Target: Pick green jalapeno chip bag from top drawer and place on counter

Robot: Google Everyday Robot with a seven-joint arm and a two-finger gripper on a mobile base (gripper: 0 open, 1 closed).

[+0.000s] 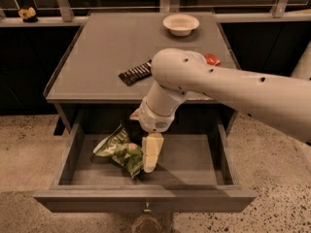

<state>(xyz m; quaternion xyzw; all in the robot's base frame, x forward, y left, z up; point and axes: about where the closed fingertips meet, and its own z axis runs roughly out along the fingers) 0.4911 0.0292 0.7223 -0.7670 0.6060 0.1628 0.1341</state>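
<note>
Grey top drawer (97,200) stands open. Inside, left of middle, lies the green jalapeno chip bag (120,152), and the gripper (150,154) hangs touching its right edge; it is open, not grasping the bag. Beyond, the counter (107,47) bears a black wrapper (136,73), a red object (212,59) and a white bowl (181,23).

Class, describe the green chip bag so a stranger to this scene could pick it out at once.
Below the grey counter, the top drawer stands open. Left of centre on its floor lies the green jalapeno chip bag, the gripper at its right edge. It is crinkled green and white, unlike the flat black wrapper on the counter.
</note>
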